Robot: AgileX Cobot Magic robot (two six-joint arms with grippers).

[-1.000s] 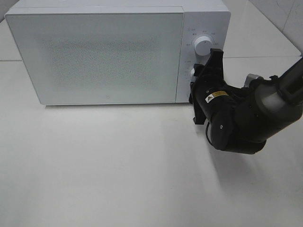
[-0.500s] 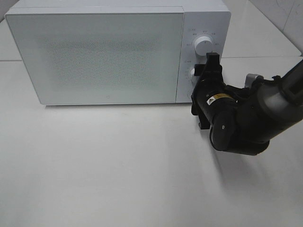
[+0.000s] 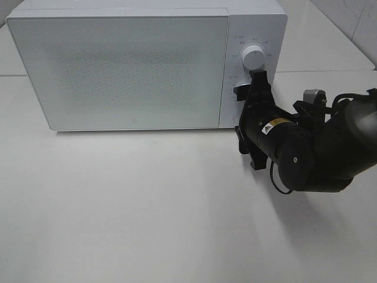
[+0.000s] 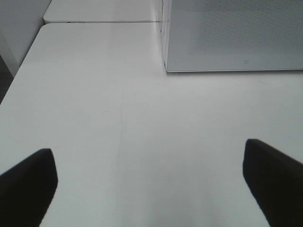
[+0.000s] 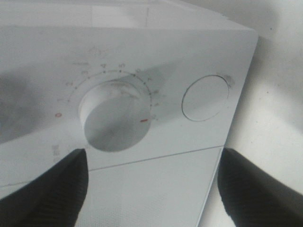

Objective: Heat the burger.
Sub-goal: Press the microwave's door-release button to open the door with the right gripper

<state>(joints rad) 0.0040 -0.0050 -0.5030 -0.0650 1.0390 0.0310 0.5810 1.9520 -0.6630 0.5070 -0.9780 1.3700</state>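
The burger is hidden; no view shows it. The white microwave stands at the back of the table with its door closed. My right gripper is at the control panel, just in front of the lower knob. In the right wrist view the gripper is open, its dark fingers standing wide on both sides of the knob and clear of it. My left gripper is open over the bare table with nothing between its fingers, short of the microwave's front left corner.
An upper knob sits above the lower one on the panel. A round button lies beside the knob in the right wrist view. The white table stretches in front of the microwave. A seam to a second table runs behind.
My right gripper's jaws have spread apart at the lower knob. The right wrist has turned and the arm has settled slightly lower and to the right. The left arm has not moved.
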